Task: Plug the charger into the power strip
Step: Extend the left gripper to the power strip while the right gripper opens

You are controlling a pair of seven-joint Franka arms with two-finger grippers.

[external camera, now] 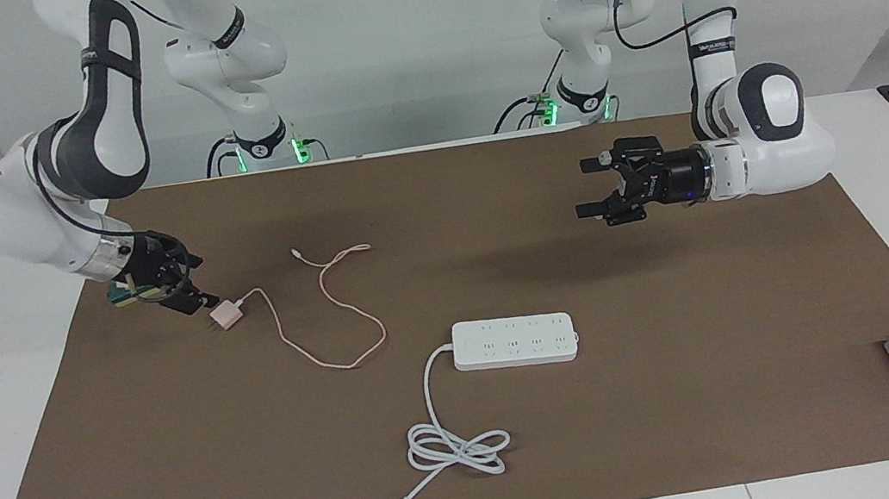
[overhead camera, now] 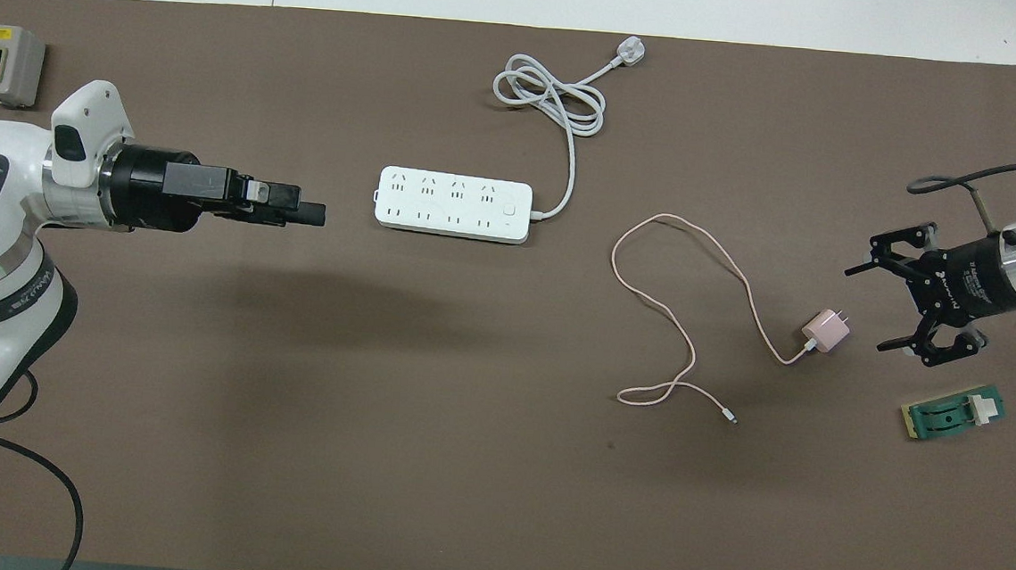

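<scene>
The right gripper point(external camera: 184, 282) hangs low with fingers spread, holding nothing, just beside the charger point(external camera: 226, 314) on the mat. Farther out lies the power strip point(external camera: 514, 341); the left gripper point(external camera: 594, 187), also open, hovers over bare mat.

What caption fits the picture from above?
Open right gripper reaches toward the pink charger; open left gripper waits beside the white power strip.
</scene>
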